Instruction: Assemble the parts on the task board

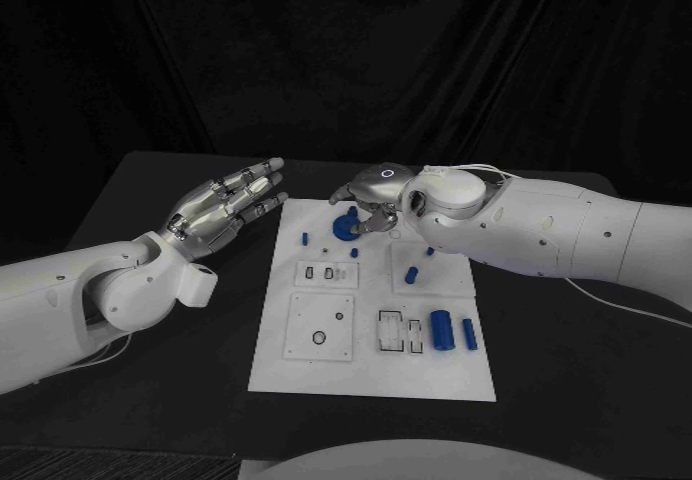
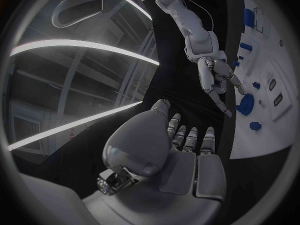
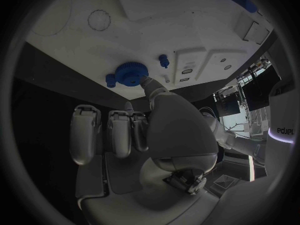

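The right hand [image 1: 378, 196] hangs over the task board's [image 1: 372, 375] far edge, one fingertip [image 3: 145, 83] touching the blue gear [image 3: 131, 74] just inside it, seemingly to seat it; the left hand [image 1: 228, 208], spread and empty, hovers beside the board, leaving room.

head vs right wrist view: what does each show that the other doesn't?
Head only: the left hand hanging open beside the task board, and two blue cylinders lying at the board's near right. Right wrist only: a close look at one fingertip touching the blue gear's toothed rim, a small blue peg standing nearby. Both: the right hand at the gear on the board's far end.
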